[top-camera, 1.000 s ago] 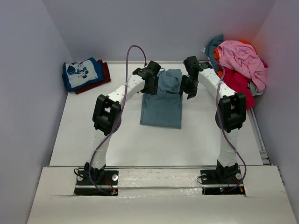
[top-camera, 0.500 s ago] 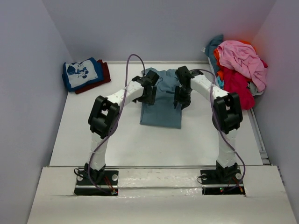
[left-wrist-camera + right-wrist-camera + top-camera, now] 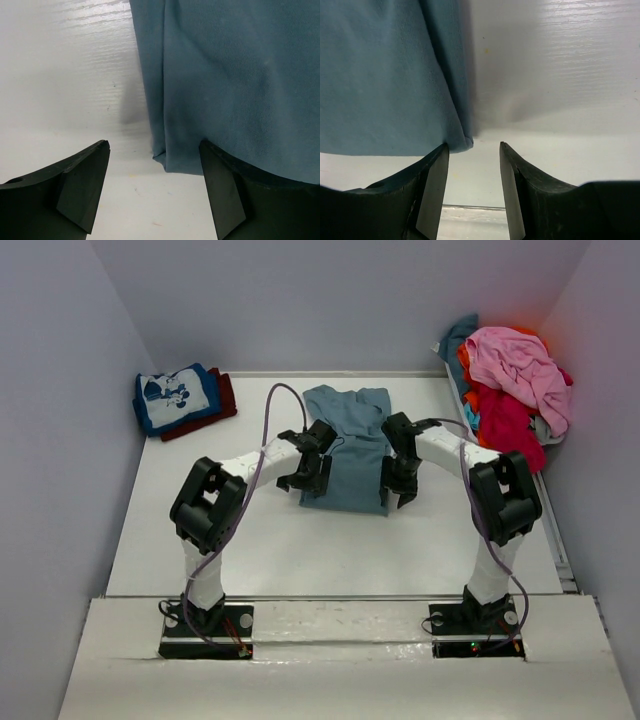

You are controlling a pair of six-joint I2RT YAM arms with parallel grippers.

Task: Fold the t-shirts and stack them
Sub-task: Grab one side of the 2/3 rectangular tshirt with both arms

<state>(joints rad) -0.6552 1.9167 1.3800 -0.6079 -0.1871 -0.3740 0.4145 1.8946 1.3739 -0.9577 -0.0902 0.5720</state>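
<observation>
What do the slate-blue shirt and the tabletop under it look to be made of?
Slate-blue t-shirt: soft knit cloth, probably cotton jersey, matte. A fine knit texture and a limp folded edge show in the left wrist view.
Table: white, slightly glossy, with faint grain lines and soft reflections. It may be painted wood or laminate; I cannot tell which.

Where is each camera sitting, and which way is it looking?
Top camera: high behind the robot, looking down on the table; left arm and right arm show whole.
Left wrist camera: on the left arm, looking down past the open left pincer at a corner of the slate-blue t-shirt.
Right wrist camera: on the right arm, looking down past the right pincer at another corner.
Shared: all three see that shirt.
</observation>
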